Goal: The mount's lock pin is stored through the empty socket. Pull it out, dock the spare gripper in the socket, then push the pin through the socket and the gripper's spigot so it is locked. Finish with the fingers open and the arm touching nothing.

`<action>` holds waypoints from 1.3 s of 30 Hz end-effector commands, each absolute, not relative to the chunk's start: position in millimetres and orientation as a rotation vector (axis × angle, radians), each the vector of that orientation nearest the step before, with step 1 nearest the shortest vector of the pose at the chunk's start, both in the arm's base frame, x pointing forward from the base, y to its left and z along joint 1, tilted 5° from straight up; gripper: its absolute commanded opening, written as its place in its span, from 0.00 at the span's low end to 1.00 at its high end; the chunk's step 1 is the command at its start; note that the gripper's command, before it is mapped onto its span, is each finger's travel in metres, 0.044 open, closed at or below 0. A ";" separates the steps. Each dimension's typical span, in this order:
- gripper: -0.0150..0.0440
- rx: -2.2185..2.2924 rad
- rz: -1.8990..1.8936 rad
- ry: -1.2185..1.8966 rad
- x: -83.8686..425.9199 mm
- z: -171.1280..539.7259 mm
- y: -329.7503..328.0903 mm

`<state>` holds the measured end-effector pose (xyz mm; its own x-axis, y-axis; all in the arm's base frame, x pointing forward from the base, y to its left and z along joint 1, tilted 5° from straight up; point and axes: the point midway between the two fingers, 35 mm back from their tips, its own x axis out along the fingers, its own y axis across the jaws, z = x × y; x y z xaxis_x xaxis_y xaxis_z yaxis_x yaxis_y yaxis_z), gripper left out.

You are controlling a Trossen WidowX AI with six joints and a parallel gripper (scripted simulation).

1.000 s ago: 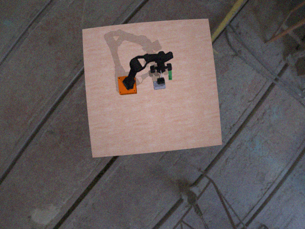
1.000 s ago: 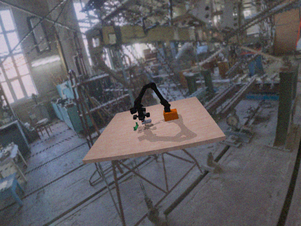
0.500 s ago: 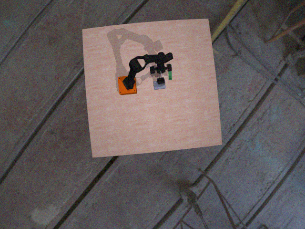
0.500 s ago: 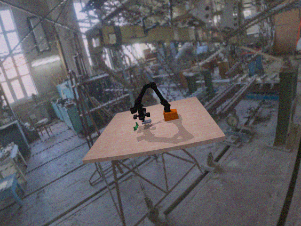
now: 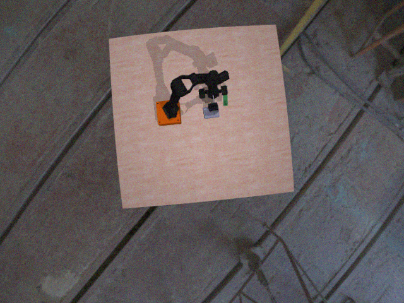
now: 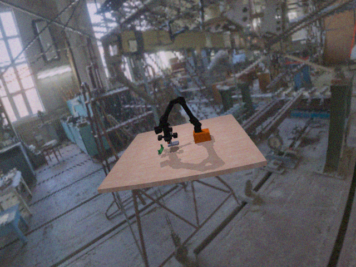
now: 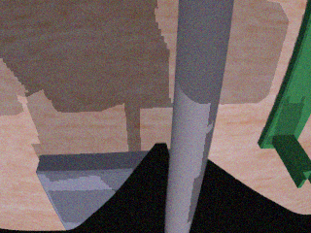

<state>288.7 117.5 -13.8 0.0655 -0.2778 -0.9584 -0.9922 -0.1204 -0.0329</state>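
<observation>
My gripper points down over the table and is shut on a grey round lock pin. The pin runs between the black fingers, up and down the wrist view. The mount's blue-grey plate lies just beside the gripper, at lower left in the wrist view; a dark block stands at it. Whether the pin's far end touches the socket cannot be told. The green spare gripper lies on the mount's other side from the arm base.
The arm's orange base stands on the wooden table, on the side of the mount away from the green part. The arm arches high between base and gripper. Its shadow falls across the table.
</observation>
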 end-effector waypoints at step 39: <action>0.25 -1.544 1.085 1.301 288.6 -14.9 98.1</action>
<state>290.8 101.6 -13.5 0.0955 -0.2726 -0.9574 -0.9904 -0.1224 -0.0639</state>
